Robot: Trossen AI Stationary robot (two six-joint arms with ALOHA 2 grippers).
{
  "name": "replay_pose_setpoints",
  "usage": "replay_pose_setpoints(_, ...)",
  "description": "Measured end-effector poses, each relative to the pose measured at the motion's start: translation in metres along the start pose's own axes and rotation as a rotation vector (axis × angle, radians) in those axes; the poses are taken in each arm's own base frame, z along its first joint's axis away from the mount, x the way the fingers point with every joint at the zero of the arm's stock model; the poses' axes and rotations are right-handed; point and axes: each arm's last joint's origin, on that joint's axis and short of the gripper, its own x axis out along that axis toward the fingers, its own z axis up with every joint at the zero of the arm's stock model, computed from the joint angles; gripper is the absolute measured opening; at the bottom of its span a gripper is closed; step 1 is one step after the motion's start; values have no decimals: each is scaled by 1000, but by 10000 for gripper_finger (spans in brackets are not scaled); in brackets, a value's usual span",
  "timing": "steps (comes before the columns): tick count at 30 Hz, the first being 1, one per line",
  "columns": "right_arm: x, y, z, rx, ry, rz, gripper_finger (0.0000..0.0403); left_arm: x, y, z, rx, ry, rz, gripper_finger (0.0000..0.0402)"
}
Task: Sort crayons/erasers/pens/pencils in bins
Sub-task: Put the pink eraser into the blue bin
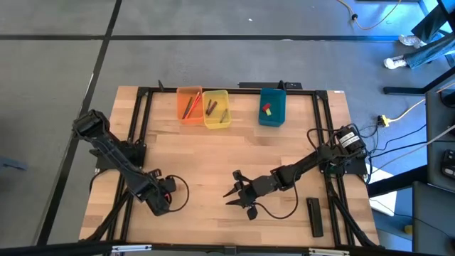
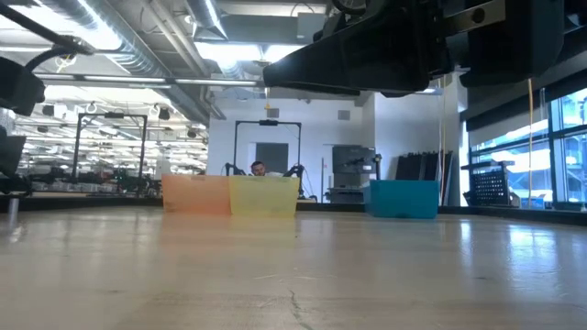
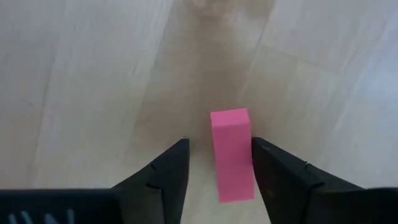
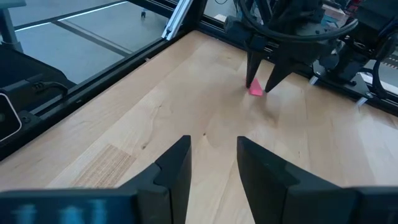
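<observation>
My left hand (image 3: 217, 177) hangs over the table (image 1: 213, 163) at about eight o'clock, fingers spread around a pink eraser (image 3: 232, 154) lying flat, not gripping it; from above my wrist hides it; my right hand (image 1: 238, 193), near six o'clock, is parted and holds nothing; the bins (image 1: 213, 108) sit at twelve o'clock, the teal one holding small erasers, hard to make out.

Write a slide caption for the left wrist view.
Left gripper open over the wooden table, a pink eraser lying between its fingers.
</observation>
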Motion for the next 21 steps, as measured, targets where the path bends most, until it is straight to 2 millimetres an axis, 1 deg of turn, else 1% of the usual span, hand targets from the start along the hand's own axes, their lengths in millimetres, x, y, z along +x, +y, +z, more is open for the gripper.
replay_pose_setpoints(5,0,0,0,-1,0,0,131,3,3,-2,-43,3,5,157)
replay_pose_setpoints(11,0,0,-1,-2,8,1,131,3,7,-3,-38,28,53,138)
replay_pose_setpoints(16,0,0,-1,-3,12,2,131,-1,5,4,-63,25,48,112)
replay_pose_setpoints(21,0,0,-1,-3,8,1,131,-7,-1,18,-72,-33,36,105)
